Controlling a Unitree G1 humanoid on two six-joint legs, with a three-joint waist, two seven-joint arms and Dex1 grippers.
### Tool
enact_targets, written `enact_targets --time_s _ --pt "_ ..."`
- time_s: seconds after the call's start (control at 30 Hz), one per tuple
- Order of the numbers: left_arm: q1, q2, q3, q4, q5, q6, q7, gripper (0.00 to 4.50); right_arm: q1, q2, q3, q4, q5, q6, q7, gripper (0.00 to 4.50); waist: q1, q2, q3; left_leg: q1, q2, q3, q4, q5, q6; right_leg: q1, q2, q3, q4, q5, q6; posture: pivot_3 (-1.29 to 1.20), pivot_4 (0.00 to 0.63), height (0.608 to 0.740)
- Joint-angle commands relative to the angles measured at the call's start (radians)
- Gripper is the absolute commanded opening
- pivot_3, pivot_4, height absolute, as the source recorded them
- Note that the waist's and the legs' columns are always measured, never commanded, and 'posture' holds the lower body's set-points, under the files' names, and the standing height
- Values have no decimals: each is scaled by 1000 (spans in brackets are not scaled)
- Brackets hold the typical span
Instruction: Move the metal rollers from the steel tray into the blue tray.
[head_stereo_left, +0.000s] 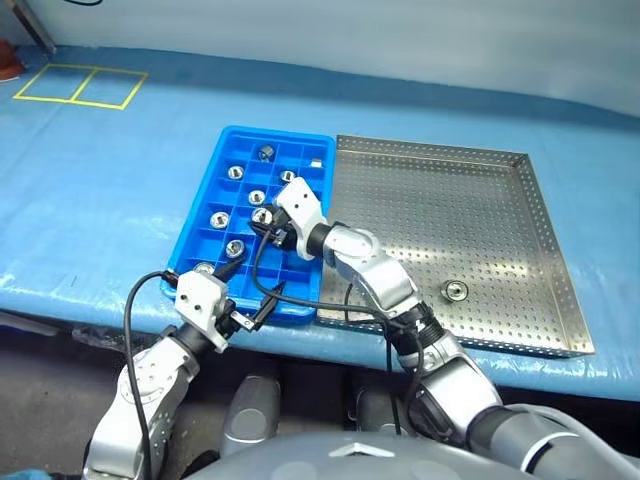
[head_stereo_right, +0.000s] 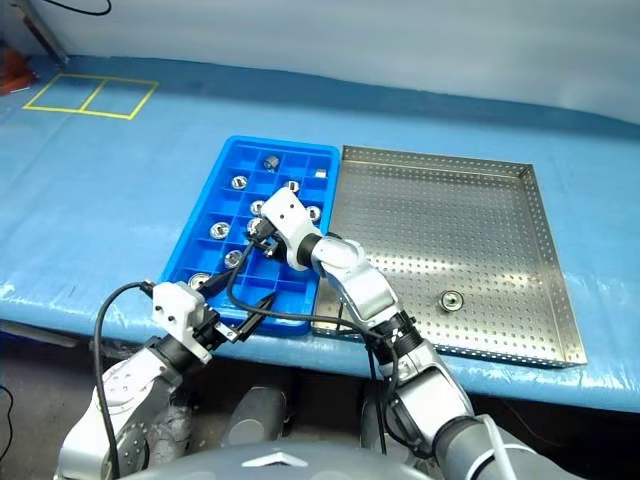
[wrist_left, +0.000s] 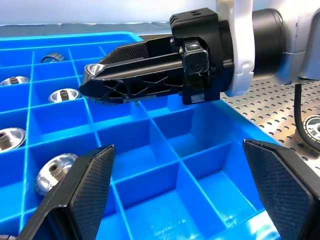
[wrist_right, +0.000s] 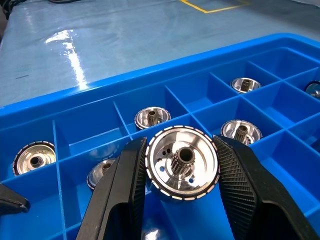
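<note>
Already my right gripper (wrist_right: 182, 167) clamps one metal roller (wrist_right: 182, 162) above the blue tray (head_stereo_left: 205, 208), my left gripper (wrist_left: 180, 192) open beside it, several rollers placed, one roller (head_stereo_left: 456, 291) left in the steel tray (head_stereo_left: 520, 160).

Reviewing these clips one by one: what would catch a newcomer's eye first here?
The right gripper, shut on a shiny metal roller, hovers over the blue tray, where several compartments already hold rollers. Beside it, the steel tray has one roller left near its front edge. The left gripper stands open at the blue tray's near edge.
</note>
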Motion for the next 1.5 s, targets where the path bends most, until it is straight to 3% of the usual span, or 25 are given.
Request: enact_targets --time_s 0.03,0.3,0.53,0.73,0.97,1.13,1.4,1.5 --pt "10 -2 10 -51 -2 -30 6 4500 -23 12 -34 39 -2 -42 -8 1705 4 0 0 0 0 0 0 0 0 0 0 0 0 0 0 387 150 740" --pt "6 1 -3 -43 -3 -39 -8 4500 -16 -18 -73 55 -15 -47 -24 1705 8 0 0 0 0 0 0 0 0 0 0 0 0 0 0 364 150 740" --pt "-24 5 -18 -23 -3 -35 -20 4500 24 -77 -38 -21 -22 64 20 1705 12 0 0 0 -1 0 0 0 -1 1 0 0 0 0 0 333 150 740" --pt "-46 17 -29 -15 -10 -20 -41 4500 74 -76 -37 -128 -27 100 1 3560 10 -1 -1 0 -1 0 0 0 -1 1 0 0 -1 0 0 279 150 740" --pt "-123 21 -58 21 -27 8 -77 4500 131 -125 -120 -355 -12 194 -53 3560 -11 -1 -1 0 -1 1 0 1 -2 0 -1 1 -1 0 0 186 150 740" --pt "-190 19 -93 62 -36 22 -109 4500 195 -262 -202 -572 -13 419 -71 3560 -31 -1 -1 -1 -1 0 0 1 -2 0 -1 1 -1 0 0 122 150 740" --pt "-260 14 -134 110 -45 32 -148 4500 385 -619 -313 -855 39 679 48 3560 -83 -1 -1 -1 -2 1 1 1 -2 0 -2 2 -1 0 1 49 150 740" --pt "-270 15 -141 119 -48 35 -155 4500 434 -673 -373 -899 75 724 69 3560 -100 -1 -1 -1 -1 1 1 1 -1 0 -1 2 -1 0 1 33 150 740"
